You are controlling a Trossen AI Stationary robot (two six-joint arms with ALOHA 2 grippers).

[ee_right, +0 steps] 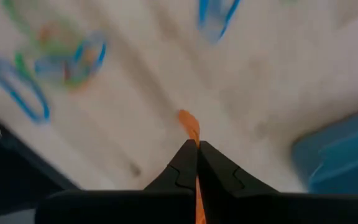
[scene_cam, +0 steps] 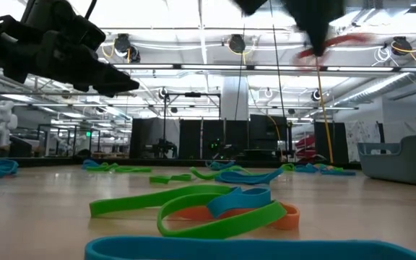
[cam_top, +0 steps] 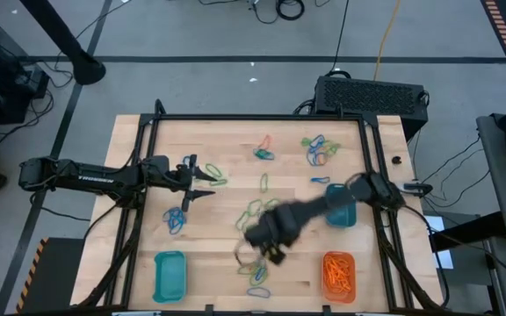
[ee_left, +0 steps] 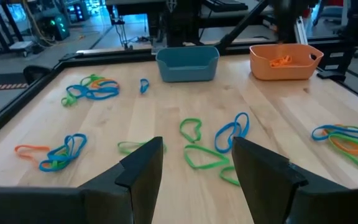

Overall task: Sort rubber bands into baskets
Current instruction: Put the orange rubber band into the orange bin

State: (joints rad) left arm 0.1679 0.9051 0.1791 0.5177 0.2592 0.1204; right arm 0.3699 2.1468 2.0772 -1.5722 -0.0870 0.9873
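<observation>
So on the left side the left hand (cam_top: 207,182) hovers over the surface (cam_top: 227,263) with its fingers spread apart, holding nothing, loose rubber bands (cam_top: 257,211) scattered in front of it. Near the middle, the right hand (cam_top: 269,239) is pinched shut on an orange band (ee_right: 190,127), which hangs out from between its fingertips. Its home looks like the orange basket (cam_top: 339,275) off to the right near the front edge, already holding orange ones, so I'd guess the right arm, clearly nearer, swings that way next.
</observation>
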